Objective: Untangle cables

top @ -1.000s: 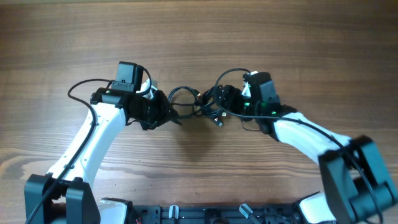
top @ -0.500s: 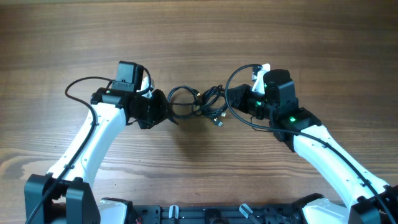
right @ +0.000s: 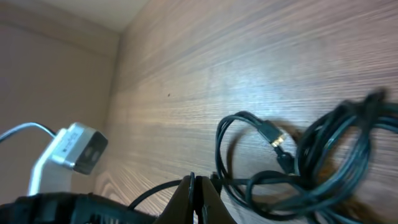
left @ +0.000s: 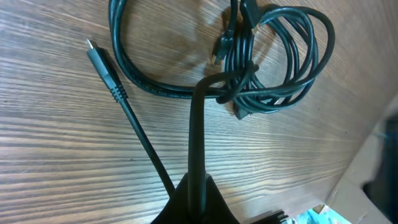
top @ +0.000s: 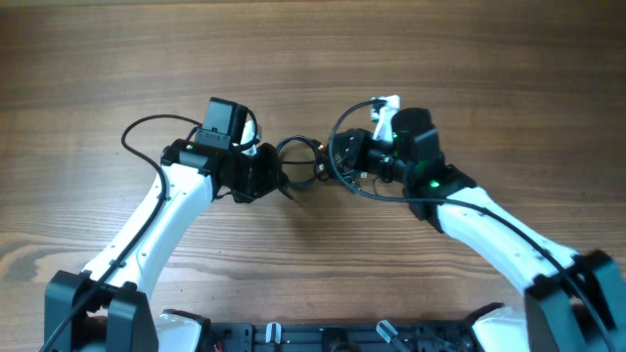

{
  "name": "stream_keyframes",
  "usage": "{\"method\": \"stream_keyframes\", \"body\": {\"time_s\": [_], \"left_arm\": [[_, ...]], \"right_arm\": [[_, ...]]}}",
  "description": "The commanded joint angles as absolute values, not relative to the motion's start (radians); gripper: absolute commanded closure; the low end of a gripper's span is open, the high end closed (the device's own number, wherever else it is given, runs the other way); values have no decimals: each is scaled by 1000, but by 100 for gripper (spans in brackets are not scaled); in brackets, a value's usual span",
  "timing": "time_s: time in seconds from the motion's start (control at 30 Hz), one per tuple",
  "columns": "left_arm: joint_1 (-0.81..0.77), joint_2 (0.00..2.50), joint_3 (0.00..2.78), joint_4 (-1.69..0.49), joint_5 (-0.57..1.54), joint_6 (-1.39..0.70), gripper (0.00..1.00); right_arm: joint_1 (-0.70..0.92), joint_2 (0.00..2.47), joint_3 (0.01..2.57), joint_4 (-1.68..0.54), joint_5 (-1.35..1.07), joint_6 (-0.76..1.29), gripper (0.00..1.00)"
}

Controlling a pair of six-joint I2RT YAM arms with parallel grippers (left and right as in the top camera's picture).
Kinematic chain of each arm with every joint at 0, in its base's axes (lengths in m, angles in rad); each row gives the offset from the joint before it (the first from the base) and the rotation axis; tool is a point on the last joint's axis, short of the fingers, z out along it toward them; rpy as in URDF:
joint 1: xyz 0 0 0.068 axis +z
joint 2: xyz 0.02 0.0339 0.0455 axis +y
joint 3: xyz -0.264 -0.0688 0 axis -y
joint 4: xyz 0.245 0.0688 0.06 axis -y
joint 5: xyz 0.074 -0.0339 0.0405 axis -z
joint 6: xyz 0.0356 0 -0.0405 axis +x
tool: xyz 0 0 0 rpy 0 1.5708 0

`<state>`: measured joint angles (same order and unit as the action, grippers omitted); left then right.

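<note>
The cables (top: 301,156) lie in a small black tangle on the wooden table between my two grippers. My left gripper (top: 284,186) is shut on one strand (left: 198,137) that runs up from its jaws into the coiled bunch (left: 280,68). A loose plug end (left: 102,62) lies to the left of that strand. My right gripper (top: 335,162) sits against the tangle's right side. Its jaws (right: 196,185) are pressed together with nothing seen between them. The loops (right: 329,155) and a small plug (right: 273,135) lie just beyond its tips.
The right arm's own thick wire (top: 342,181) loops round its gripper, and a white connector (right: 78,146) hangs beside it. The left arm's wire (top: 147,127) arcs out to the left. A black rail (top: 323,337) runs along the near table edge.
The right gripper drew back to the right without the cables, shut, then came back left against the tangle. The left gripper moved right with its strand, and the tangle bunched up.
</note>
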<state>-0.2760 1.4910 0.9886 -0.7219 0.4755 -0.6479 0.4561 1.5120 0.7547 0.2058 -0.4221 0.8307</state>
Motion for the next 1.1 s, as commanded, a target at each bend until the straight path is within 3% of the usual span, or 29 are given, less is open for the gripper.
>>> {"method": "stream_keyframes", "body": {"time_s": [0.0, 0.3, 0.67, 1.07], "left_arm": [[-284, 1472, 999, -719, 470, -635, 96], [-284, 1472, 999, -718, 459, -635, 96], [-284, 1472, 999, -685, 256, -599, 96], [-284, 1607, 999, -669, 331, -479, 96]], "right_arm": [[468, 1605, 772, 234, -377, 814, 95], [467, 1685, 772, 183, -332, 854, 95], [467, 1685, 772, -15, -308, 865, 95], [467, 1685, 772, -33, -287, 865, 96]]}}
